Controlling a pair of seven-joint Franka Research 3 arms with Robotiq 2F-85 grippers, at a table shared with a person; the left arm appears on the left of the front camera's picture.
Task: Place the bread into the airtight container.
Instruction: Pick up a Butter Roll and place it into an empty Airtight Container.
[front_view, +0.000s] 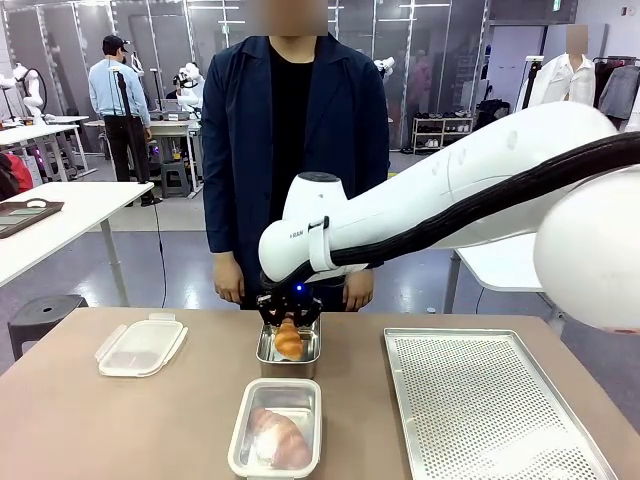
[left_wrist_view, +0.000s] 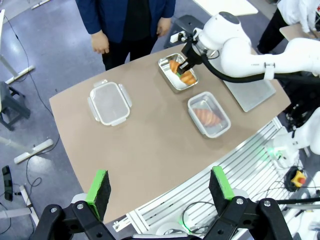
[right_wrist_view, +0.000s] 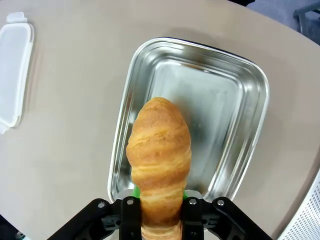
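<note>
shiny metal tray (right_wrist_view: 240, 100), flaky glossy croissant (right_wrist_view: 160, 150), matt table (right_wrist_view: 65, 150)

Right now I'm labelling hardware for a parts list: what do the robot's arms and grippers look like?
The right arm is glossy white with rounded joints and a thick black cable strapped along it. Its gripper is black. The left gripper is black too, with bright green pads on its fingers.

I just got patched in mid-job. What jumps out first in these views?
The right gripper is shut on a golden croissant, held over the steel tray at the table's far middle. Nearer the robot, a clear airtight container already holds another croissant, its lid lying off to the left. The left gripper is open, high above the table's near edge.
</note>
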